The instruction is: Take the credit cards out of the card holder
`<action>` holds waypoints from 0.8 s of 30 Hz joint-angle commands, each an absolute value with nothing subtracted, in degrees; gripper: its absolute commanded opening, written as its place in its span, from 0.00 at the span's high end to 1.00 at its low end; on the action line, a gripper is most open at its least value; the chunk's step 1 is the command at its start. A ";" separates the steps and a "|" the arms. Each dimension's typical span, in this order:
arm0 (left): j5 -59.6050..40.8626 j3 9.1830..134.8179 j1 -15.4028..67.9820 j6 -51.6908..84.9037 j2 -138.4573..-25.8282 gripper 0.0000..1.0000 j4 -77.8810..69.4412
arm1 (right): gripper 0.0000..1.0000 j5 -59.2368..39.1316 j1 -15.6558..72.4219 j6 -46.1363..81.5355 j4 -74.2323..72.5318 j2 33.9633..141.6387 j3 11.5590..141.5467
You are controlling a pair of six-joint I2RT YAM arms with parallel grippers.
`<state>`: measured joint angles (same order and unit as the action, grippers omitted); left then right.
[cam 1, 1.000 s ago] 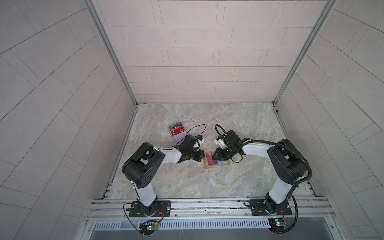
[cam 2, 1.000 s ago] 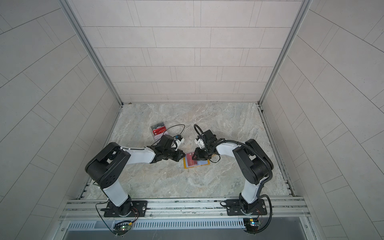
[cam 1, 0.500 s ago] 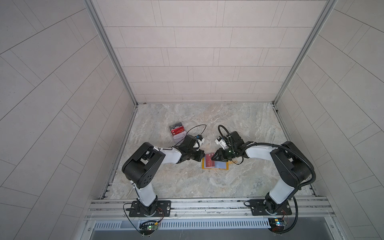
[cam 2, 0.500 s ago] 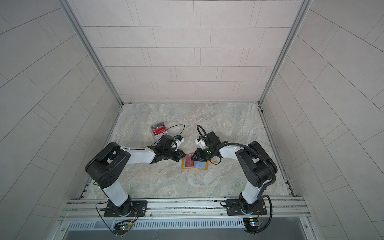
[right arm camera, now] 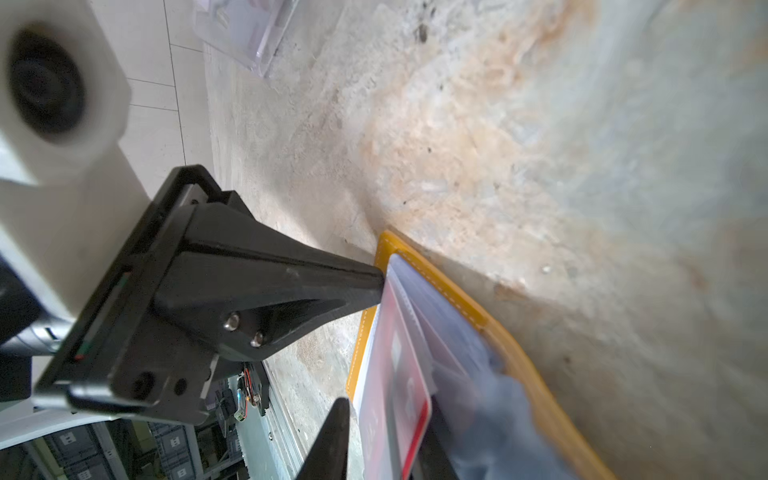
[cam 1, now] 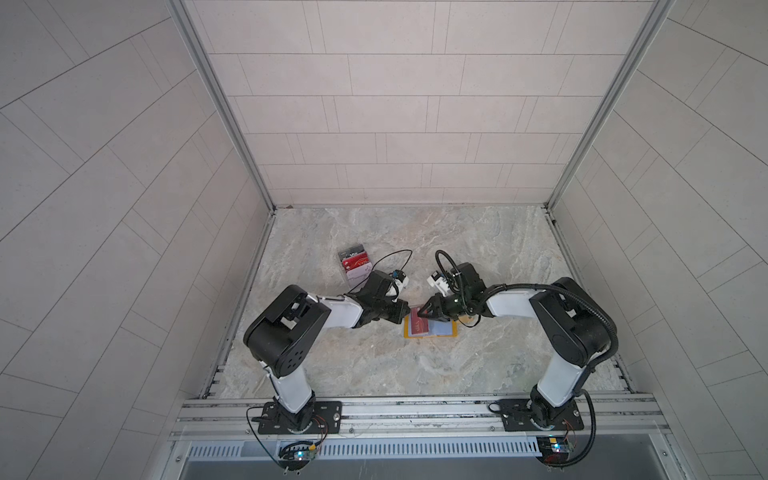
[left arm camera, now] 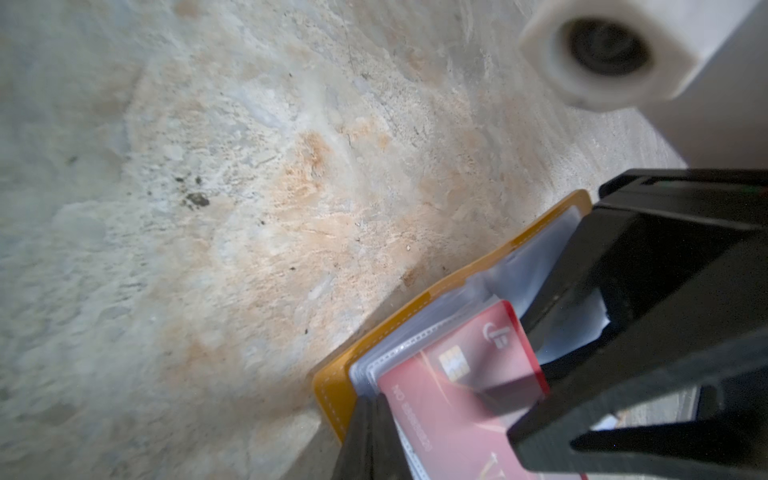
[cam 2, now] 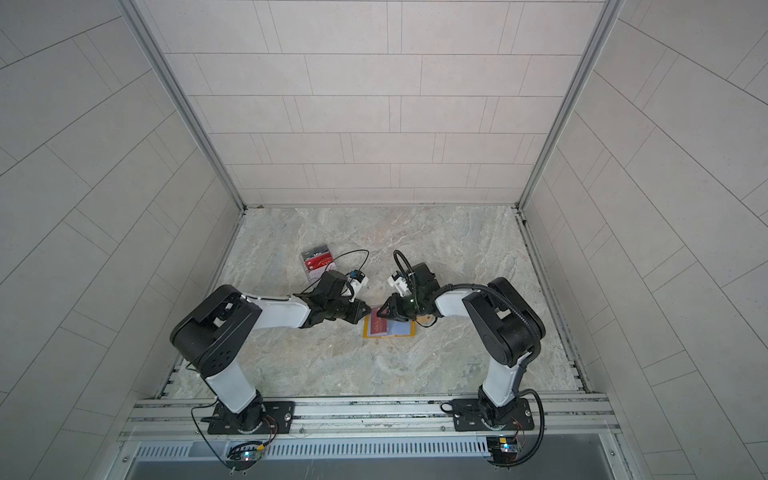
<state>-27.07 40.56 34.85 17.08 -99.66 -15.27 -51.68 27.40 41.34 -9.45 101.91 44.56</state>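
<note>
Card holder (cam 1: 442, 329) is lying open and flat on the marbled counter (cam 1: 415, 232), slightly toward 6 o'clock from the counter's middle in both top views. Left arm (cam 1: 340, 312) is stretching toward it from 9 o'clock and the right arm (cam 1: 511, 305) from 3 o'clock, so the two are meeting over the holder's 10 o'clock corner. Clear acrylic box (cam 1: 354, 266) is sitting well apart from the holder at its 10 o'clock, with stored cards (cam 1: 356, 262), one red and one dark, showing inside. Pale clear sleeves (cam 2: 404, 329) are filling the holder's mustard-yellow stitched border (left arm camera: 334, 399), and the 3 o'clock half is showing only bare sleeve. Left gripper (cam 1: 405, 309) is closed tight with nothing between its jaws, and its tip is touching the holder's 9 o'clock edge (right arm camera: 384, 247), just beside the sleeves. Right gripper (cam 1: 422, 315) is standing narrowly parted, its fingers (left arm camera: 623, 270) straddling the end of a red credit card (left arm camera: 453, 386). Whether they are actually clamping it I cannot tell. That credit card is lying in the holder's 9 o'clock half, chip side up and partly under a sleeve, with the end nearest the right gripper showing bare of the plastic.
</note>
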 commanded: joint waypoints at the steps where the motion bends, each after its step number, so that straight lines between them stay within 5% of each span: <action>1: -25.63 38.28 34.94 16.88 -101.80 1.00 -10.34 | 0.75 -52.47 28.53 43.36 -12.31 103.07 45.32; 24: -24.45 37.46 34.28 16.96 -101.49 1.00 -10.37 | 0.74 -56.32 27.89 49.98 -24.63 102.13 40.59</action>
<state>-27.14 39.83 34.72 17.08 -99.63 -16.69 -54.63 28.21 48.16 -20.32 103.18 41.39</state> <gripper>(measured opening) 0.041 0.260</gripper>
